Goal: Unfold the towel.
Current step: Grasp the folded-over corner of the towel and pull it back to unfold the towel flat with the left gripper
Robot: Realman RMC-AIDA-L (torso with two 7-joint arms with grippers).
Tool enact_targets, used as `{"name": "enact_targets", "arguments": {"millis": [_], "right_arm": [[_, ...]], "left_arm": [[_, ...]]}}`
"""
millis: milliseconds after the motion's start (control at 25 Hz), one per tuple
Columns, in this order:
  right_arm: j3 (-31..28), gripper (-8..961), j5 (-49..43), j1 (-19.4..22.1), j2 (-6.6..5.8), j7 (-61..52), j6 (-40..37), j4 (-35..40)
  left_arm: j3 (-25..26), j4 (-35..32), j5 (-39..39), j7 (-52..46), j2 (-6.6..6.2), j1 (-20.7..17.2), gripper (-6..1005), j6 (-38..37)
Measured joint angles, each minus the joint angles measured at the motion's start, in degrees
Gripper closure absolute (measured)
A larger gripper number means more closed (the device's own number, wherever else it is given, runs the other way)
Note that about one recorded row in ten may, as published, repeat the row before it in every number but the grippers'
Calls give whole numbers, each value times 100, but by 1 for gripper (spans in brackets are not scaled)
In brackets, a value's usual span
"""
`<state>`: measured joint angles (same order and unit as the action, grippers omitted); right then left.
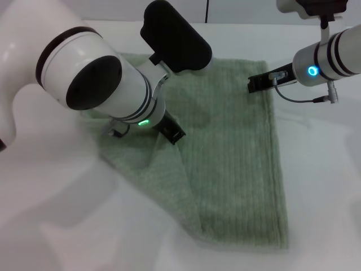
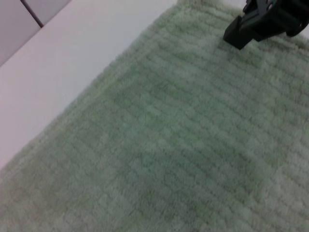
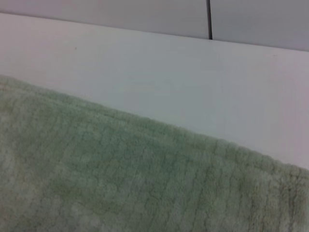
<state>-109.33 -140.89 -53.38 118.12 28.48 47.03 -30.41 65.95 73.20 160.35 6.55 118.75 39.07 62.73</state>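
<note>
The towel (image 1: 231,158) is a sage-green ribbed cloth lying on the white table. Its near left part is folded over, with a raised crease running toward the front corner. My left gripper (image 1: 169,132) is down on the towel's left half, its dark fingers showing past my own wrist. My right gripper (image 1: 256,83) is at the towel's far right edge, close to the cloth. It also shows in the left wrist view (image 2: 256,24), dark, on the towel (image 2: 183,145). The right wrist view shows the towel's hemmed edge (image 3: 120,169), bare table and the wall with its seam.
The white table (image 1: 321,186) surrounds the towel on all sides. My bulky left arm (image 1: 90,79) hides the towel's far left part. A wall with a dark seam (image 3: 209,19) rises behind the table's far edge.
</note>
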Motion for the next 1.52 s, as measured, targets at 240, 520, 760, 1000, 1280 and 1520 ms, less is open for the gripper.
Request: {"name": "enact_targets", "arguments": {"millis": [240,520,760,1000,1280,1520], "right_arm": [[0,954,0,8,-5,0,-11,-1],[0,954,0,21,-8,0,-70,27],[0,954,0,23,-6,0,-74,39],[0,954,0,38,-3,0,-89,42],[9,954,0,33,0,0,-157,121],[9,954,0,30,0,0,-159,123]], "left_arm": [[-4,416,380,-304,-7,-60,955,256],[7,667,523,-560,-31,-64,991,490],[43,862,524,-564,-29,-5,990,761],[86,1090,527,-570,-31,-51,990,866],[164,1135,533,-574,-43,-17,990,1067],[264,1344,533,-574,-53,-17,990,1350]]}}
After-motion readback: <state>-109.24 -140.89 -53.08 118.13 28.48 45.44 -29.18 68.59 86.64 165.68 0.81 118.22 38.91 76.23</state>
